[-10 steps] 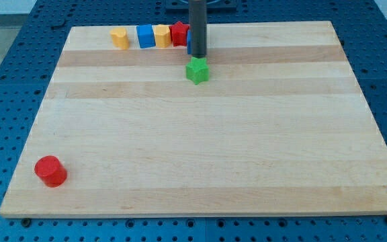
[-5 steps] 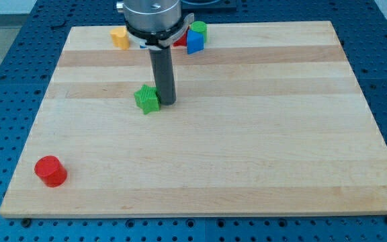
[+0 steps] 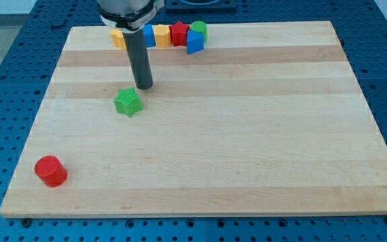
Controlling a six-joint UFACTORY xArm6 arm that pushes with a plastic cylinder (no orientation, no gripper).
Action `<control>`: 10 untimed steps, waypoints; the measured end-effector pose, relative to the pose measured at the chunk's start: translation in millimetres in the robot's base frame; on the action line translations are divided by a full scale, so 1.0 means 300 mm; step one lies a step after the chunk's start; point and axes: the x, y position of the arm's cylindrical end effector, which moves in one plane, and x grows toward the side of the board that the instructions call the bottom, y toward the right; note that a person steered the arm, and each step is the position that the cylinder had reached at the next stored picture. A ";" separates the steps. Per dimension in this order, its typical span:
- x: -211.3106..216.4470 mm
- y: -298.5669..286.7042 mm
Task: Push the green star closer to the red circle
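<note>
The rod's tip [image 3: 144, 87] rests on the counter [image 3: 247, 134], just above and right of the green star [image 3: 127, 102], apparently not touching it. The rod carries no grasping tool. The red circle [image 3: 50, 171] sits well apart, near the view's bottom-left corner

No lettering, labels, brand marks, numbers or signs were legible anywhere on the wooden desk [image 3: 247, 134], its coloured blocks or the blue perforated surround [image 3: 5, 81].

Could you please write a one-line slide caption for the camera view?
Dark rod's tip sits just up-right of the green star block, with the red cylinder block far toward the wooden board's lower-left corner.
</note>
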 end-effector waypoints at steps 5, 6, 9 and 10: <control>0.465 -0.039; 0.548 -0.053; 0.588 0.152; 0.649 0.147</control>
